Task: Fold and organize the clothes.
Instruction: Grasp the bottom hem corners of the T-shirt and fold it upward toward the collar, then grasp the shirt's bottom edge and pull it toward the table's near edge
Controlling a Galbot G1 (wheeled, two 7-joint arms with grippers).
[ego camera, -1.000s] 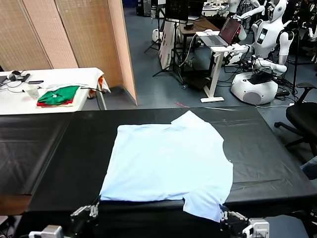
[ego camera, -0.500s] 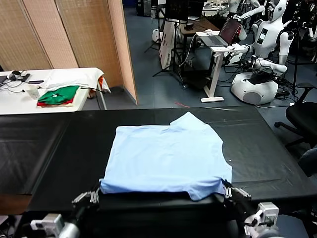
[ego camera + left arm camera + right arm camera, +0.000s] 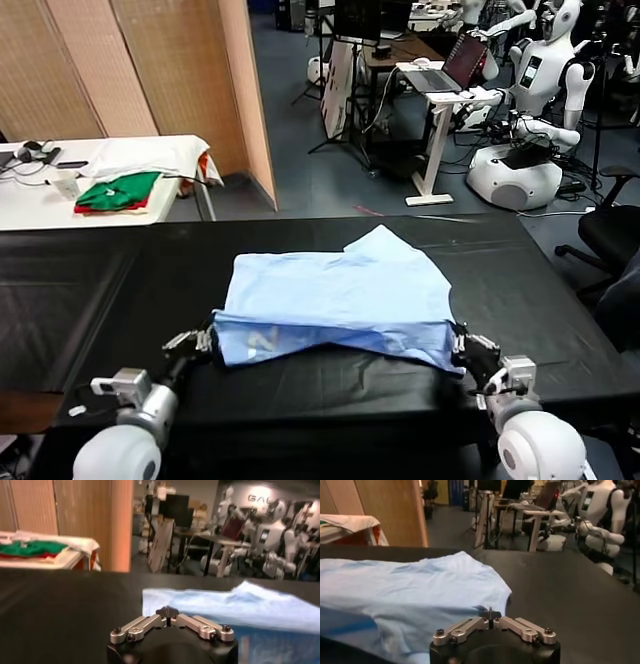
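Cloth fills the middle of the black table point(image 3: 90, 290): a pale sky-blue T-shirt point(image 3: 340, 290) lies there with its near hem raised off the surface and drawn toward the far side, so a strip of the underside faces the head camera. White lettering shows on that turned strip near its left end (too little of it to read). The rest of the shirt lies flat beyond the fold, a sleeve pointing toward 1 o'clock.

At about 7 o'clock from the shirt's centre, the left gripper point(image 3: 207, 341) has its fingers pinched together on the left near corner of the hem. At about 5 o'clock, the right gripper point(image 3: 457, 343) is likewise clamped on the right near corner. Both wrist views show the fingertips meeting at a point, with blue fabric spread beyond them.

Toward 10 o'clock, just beyond the far left edge of the black table, a white side table point(image 3: 30, 205) carries a folded green garment point(image 3: 120, 190) on top of a red one, and a white cloth point(image 3: 140, 155) beside them.
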